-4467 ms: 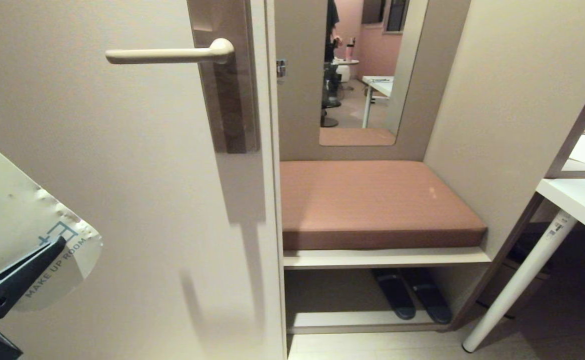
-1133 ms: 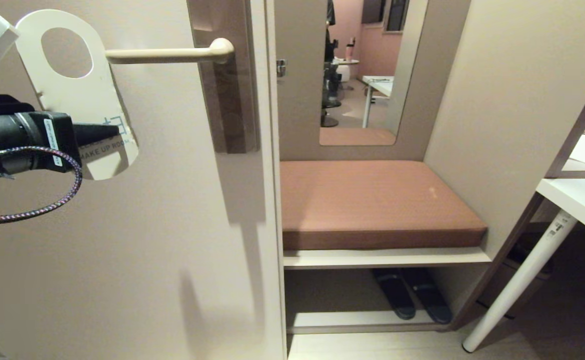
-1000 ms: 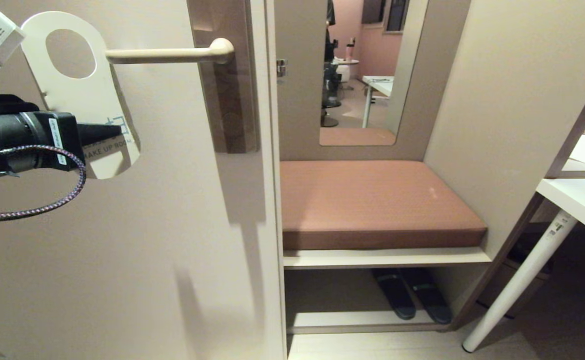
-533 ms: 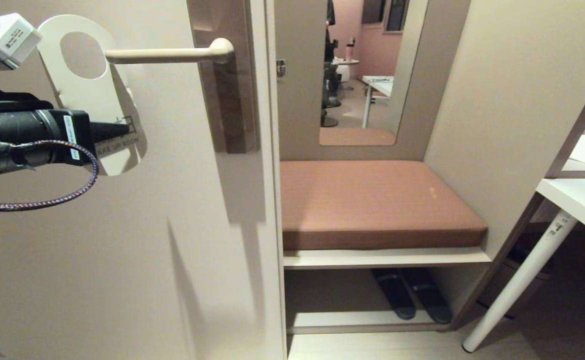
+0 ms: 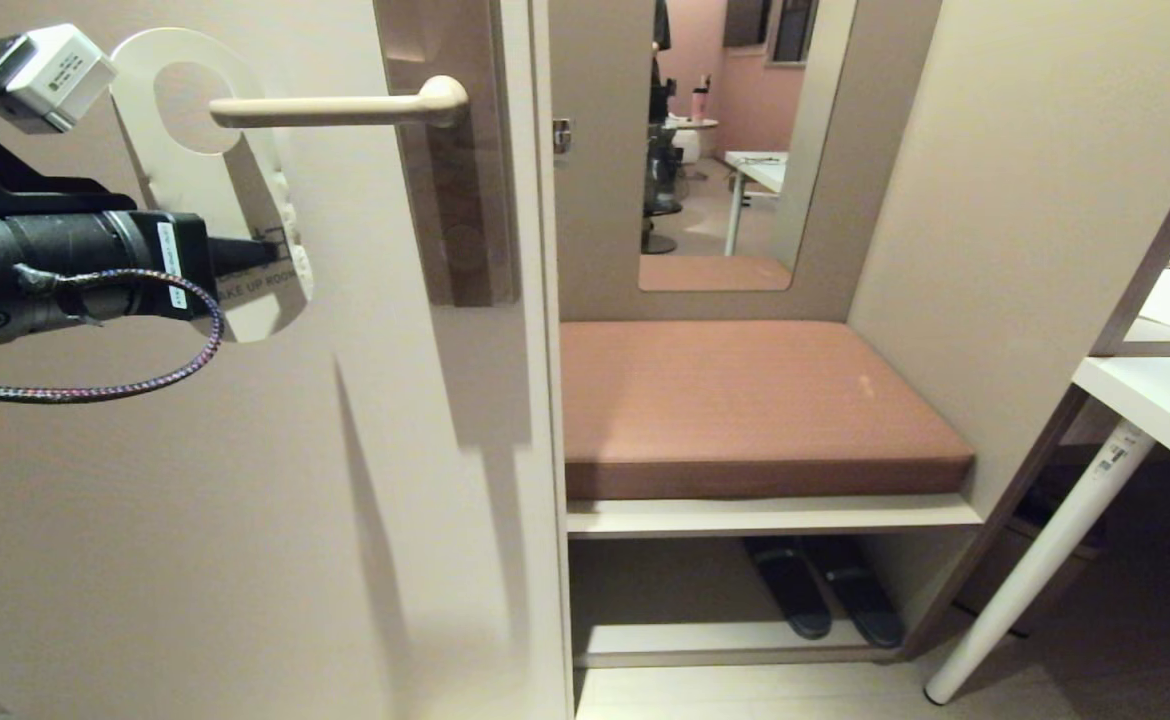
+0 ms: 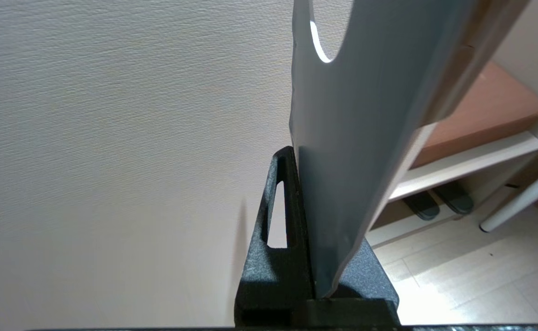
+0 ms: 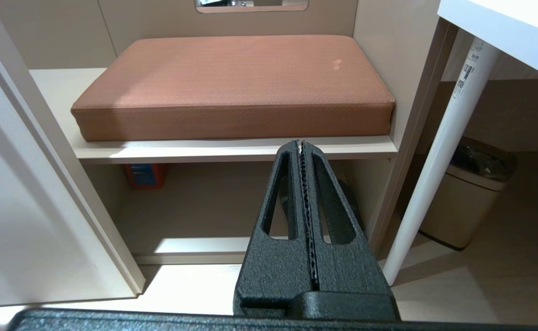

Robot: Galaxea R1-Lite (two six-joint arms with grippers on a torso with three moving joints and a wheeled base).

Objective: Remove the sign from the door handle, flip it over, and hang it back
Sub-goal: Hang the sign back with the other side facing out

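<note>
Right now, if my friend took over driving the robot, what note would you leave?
Left gripper: shut on the sign, white MAKE UP ROOM face towards the head camera.
Right gripper: shut, empty, parked low facing the cushioned bench.
The sign's hole overlaps the free tip of the door handle; whether the tip is through it cannot be told.
Done: sign off and turned over.
Left: slide it along the lever, let go, pull back.

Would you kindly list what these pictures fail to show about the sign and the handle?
- Sign, head view: the left gripper covers part of the lettering.
- Handle, head view: whether its tip is through the hole cannot be told.
- Left wrist view: the sign's top is cut off.
</note>
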